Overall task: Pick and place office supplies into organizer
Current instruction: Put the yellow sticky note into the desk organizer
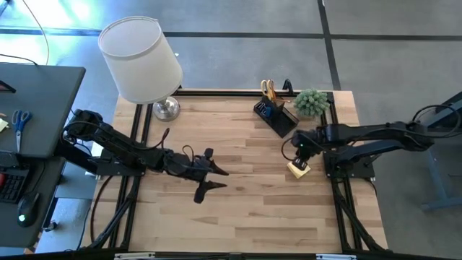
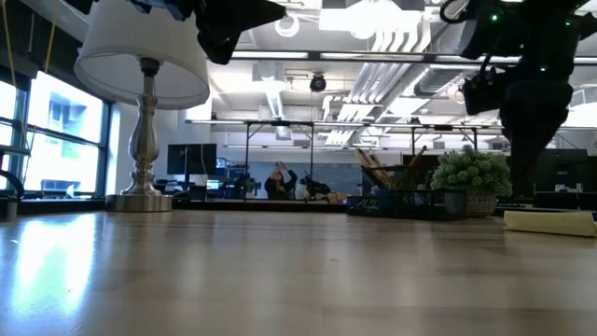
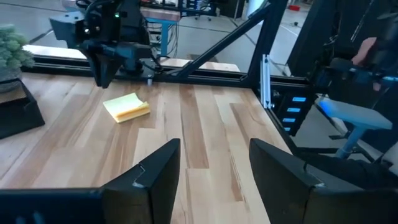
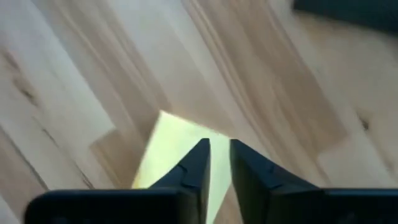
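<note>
Gripping nothing yet, my right gripper (image 1: 299,160) hangs over the yellow sticky-note pad (image 1: 298,170) in the high view, near the table's (image 1: 238,217) right side, with the organizer (image 1: 276,115) farther back beside the small plant (image 1: 312,101); my left gripper (image 1: 214,177) waits mid-table, its arm stretched out well above the table, fingers spread and empty. From the low view, the pad (image 2: 550,222) lies flat on the wood at the far right, and my right arm drops steeply from above behind it, wrist bent downward. Through the left wrist view, that gripper (image 3: 104,78) points down just beside the pad (image 3: 127,107), seemingly clear of it. Looking through the right wrist view, my fingers (image 4: 198,163) stand only a narrow slit apart above the pad (image 4: 166,149), holding nothing. My worry is that so narrow a gap cannot straddle the pad: descending like this, I would probably press on top of it or shove it sideways, and a thin flat pad offers little edge to catch.
</note>
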